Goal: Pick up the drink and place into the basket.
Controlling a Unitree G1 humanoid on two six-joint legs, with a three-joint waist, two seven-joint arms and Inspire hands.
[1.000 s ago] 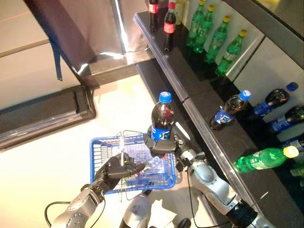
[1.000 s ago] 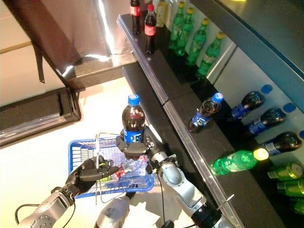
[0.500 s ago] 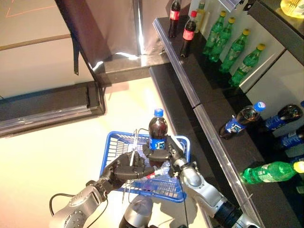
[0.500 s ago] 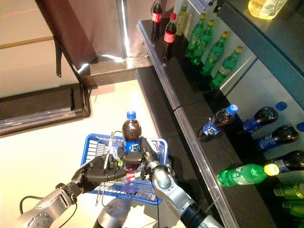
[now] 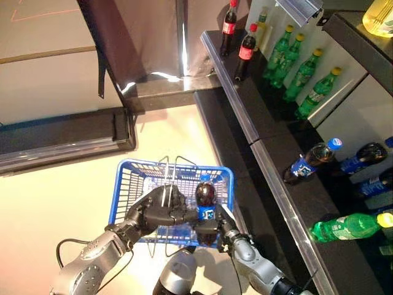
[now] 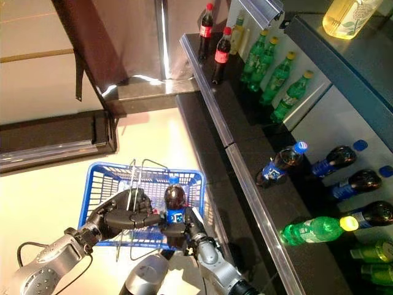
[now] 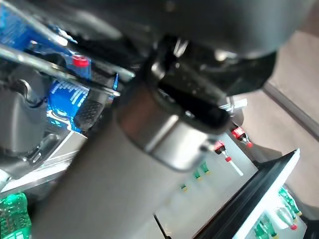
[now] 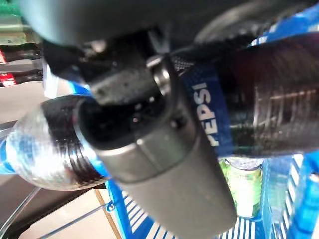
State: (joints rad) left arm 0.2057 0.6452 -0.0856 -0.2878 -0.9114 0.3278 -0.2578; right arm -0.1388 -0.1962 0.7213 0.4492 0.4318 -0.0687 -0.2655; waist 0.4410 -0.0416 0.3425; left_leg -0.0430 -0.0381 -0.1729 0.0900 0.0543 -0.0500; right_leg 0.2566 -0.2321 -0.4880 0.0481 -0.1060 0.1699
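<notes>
A dark cola bottle (image 5: 205, 198) with a blue cap and blue label stands upright inside the blue wire basket (image 5: 132, 184), at its right side. My right hand (image 5: 209, 225) is shut on the bottle's lower part; the right wrist view shows the fingers (image 8: 149, 124) curled round the blue label (image 8: 209, 117). My left hand (image 5: 158, 209) is shut on the basket's metal handles (image 5: 167, 178), holding the basket above the pale floor. Another drink lies in the basket's bottom (image 8: 243, 179).
A black shelf counter (image 5: 258, 132) runs along the right. On it stand two red-labelled cola bottles (image 5: 247, 50) and several green bottles (image 5: 301, 70). Blue-capped cola bottles (image 5: 307, 161) and a green bottle (image 5: 344, 226) stand further along. A dark low platform (image 5: 61, 138) lies at the left.
My right hand has lowered the cola bottle down into the basket. The view has also shifted slightly, so the basket sits a little more to the left.
</notes>
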